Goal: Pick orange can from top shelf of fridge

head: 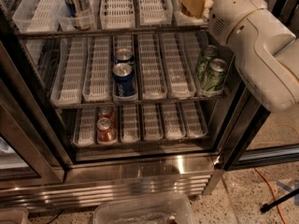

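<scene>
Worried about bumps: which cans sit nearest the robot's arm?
The two green cans, right end of the middle shelf; blue cans and red cans sit further left. The gripper is partly out of view above.

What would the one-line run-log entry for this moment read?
stage: withdraw | claw: at right end of top shelf of fridge | orange can: not made out | held: cannot tell
</scene>
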Controlling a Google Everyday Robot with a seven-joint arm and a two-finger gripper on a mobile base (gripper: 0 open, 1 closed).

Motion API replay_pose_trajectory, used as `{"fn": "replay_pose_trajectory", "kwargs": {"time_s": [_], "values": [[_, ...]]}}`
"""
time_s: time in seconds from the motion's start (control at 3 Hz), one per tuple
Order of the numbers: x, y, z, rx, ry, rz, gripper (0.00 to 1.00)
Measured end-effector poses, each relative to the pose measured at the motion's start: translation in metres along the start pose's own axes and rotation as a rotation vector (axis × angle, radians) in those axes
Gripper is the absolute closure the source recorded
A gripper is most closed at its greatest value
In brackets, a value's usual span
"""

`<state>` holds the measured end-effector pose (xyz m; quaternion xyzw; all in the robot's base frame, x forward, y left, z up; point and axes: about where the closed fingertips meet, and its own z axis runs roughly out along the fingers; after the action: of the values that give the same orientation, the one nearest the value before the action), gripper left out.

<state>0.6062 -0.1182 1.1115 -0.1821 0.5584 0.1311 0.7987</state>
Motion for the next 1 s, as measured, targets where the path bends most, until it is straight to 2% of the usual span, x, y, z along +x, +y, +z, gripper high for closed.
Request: {"fn": "replay_pose_trajectory", "kwargs": {"time_s": [0.33,0.67,1.0], "values": [[0.004,0.030,-0.010,-0.076,0.014,0.014,1.00],[-0.002,0.078,-0.014,-0.217,0.032,-0.022,1.00],[-0.006,0.101,-0.027,-0.356,0.058,-0.059,1.00]]}}
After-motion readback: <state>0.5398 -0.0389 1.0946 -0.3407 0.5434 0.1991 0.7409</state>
